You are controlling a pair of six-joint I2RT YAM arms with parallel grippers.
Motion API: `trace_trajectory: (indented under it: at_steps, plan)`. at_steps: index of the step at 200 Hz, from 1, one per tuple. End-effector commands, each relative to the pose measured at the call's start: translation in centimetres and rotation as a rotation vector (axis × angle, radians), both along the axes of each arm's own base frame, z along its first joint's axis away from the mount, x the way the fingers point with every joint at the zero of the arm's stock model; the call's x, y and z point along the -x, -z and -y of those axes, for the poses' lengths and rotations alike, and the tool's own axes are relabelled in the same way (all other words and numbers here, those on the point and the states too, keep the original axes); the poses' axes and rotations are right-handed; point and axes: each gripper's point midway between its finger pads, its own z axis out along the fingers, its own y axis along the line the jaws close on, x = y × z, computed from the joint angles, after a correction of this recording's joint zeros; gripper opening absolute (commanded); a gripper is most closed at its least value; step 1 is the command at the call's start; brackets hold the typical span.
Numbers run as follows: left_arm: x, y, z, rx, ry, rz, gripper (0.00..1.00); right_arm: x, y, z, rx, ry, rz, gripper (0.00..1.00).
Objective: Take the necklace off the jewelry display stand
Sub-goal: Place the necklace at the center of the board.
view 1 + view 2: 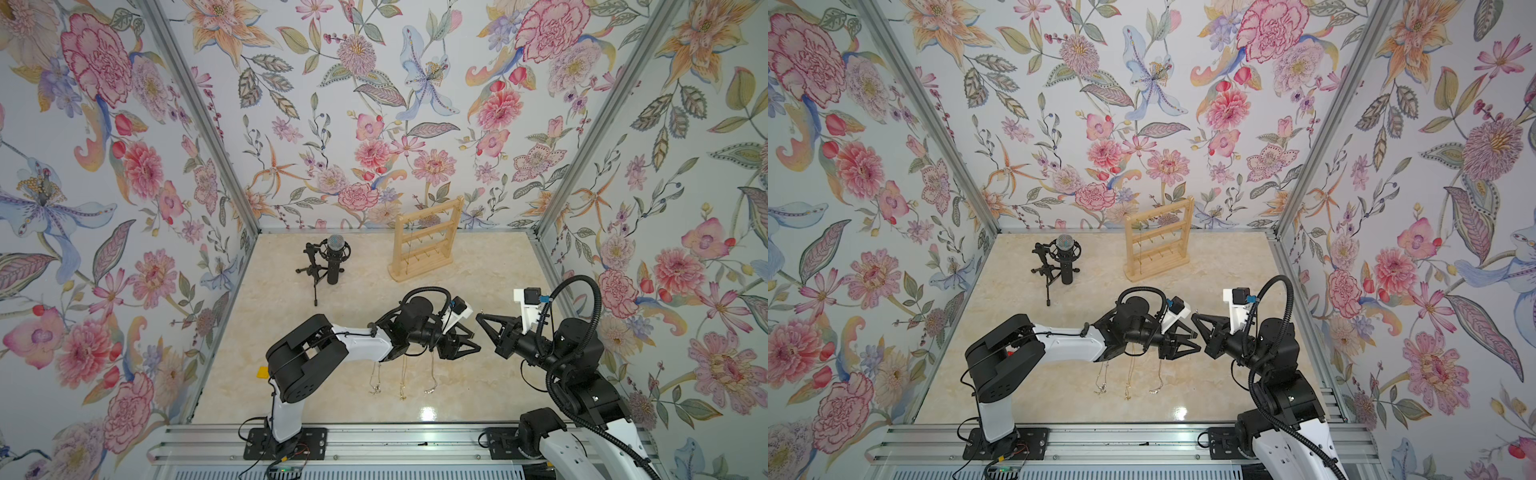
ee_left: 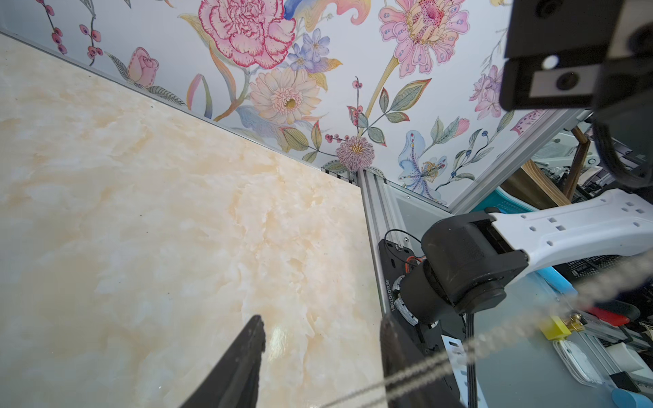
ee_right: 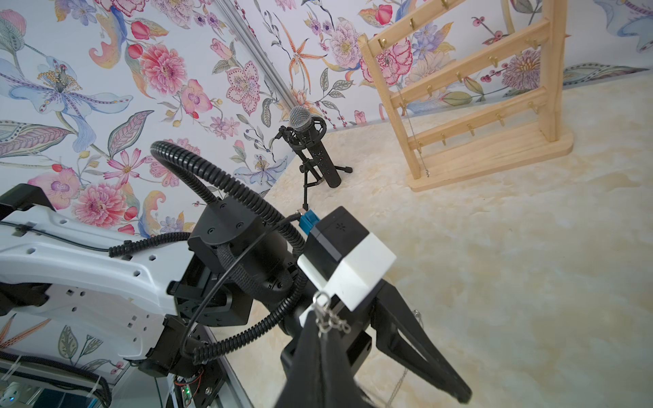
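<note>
Your right jaws are shut tight on the necklace (image 3: 328, 319). They pinch it near its silver clasp, right at their tips, up in the air above the bench (image 1: 478, 257).

Your left jaws are partly open. In the left wrist view you see the 2 black fingers (image 2: 249, 356) with a gap between them, and they hold nothing. The necklace runs as a blurry line across that view, past 1 finger. You cannot tell if it touches that finger.

In both top views the 2 sets of jaws are almost tip to tip, over the near half of the bench.

The jewelry display stand (image 1: 419, 270) stands upright at the back of the bench, well apart from both jaws. The necklace is off the stand. 1 thin chain (image 3: 411, 127) hangs on the stand, close to 1 post.

3 more necklaces (image 1: 403, 382) lie flat on the bench, partly under your left arm (image 1: 365, 340). A black microphone (image 1: 336, 257) on a small tripod stands near the stand.
</note>
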Motion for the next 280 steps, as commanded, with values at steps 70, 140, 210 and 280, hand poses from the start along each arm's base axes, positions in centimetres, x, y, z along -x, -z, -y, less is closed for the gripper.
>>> trace_trajectory:
  at_steps: [70,140,210,280]
  plan:
    - [0.8,2.4,0.5,0.027,0.016,-0.069,0.38,0.0,-1.8,0.3,-0.011,0.007,0.038,0.0]
    - [0.8,3.2,0.6,0.036,0.014,-0.1,0.27,0.0,-1.7,0.3,-0.01,0.005,0.033,0.0]
    - [0.9,3.9,0.6,0.036,0.013,-0.118,0.19,0.0,-1.7,0.3,-0.011,0.003,0.033,0.0]
    - [1.0,4.3,0.4,0.033,0.011,-0.129,0.07,-0.1,-1.7,0.3,-0.009,0.002,0.031,0.0]
